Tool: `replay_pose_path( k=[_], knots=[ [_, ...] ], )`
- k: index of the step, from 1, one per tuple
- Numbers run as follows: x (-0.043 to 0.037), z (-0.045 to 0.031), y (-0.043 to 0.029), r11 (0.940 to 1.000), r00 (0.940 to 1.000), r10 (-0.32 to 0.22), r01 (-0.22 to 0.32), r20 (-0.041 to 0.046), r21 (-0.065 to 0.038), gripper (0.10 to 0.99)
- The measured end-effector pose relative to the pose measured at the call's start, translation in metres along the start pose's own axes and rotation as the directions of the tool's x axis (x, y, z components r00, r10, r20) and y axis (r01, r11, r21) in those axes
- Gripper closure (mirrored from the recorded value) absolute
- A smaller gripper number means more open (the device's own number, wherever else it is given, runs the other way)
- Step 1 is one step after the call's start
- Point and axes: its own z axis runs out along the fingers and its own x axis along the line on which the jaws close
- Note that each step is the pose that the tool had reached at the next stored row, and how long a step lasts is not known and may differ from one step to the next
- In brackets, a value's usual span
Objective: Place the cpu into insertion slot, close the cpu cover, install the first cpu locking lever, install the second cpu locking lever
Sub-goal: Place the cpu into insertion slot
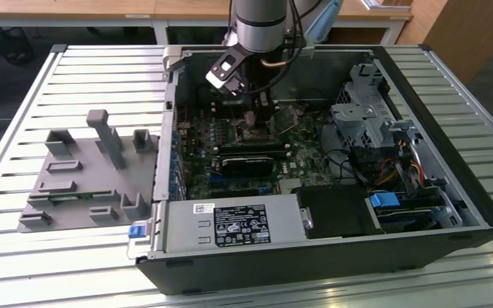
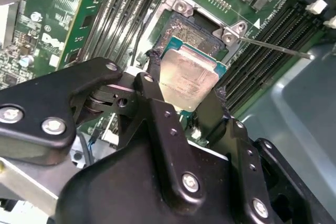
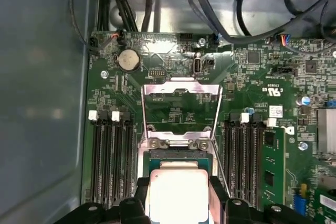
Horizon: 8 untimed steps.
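cpu is light, stiff and fragile I reckon, so my gripper clamps just its edges, above the slot.

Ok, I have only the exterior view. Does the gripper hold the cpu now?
Observer: Yes. In the second wrist view the gripper is shut on the cpu, at two opposite edges.
Operator: Is the cpu cover open?
Observer: Yes. In the first wrist view the cpu cover is swung back, away from the insertion slot.
Operator: Is the cpu seated?
Observer: It seems not: in the second wrist view the slot's dark centre lies bare beyond the cpu.
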Motion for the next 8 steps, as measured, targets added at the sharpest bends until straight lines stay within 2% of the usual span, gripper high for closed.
replay_pose_path(
  k=[8],
  knots=[
    [0.0002,0.0129,-0.0021,1.0000,1.0000,0.005,-0.005,0.0019,0.001,0.557]
  ],
)
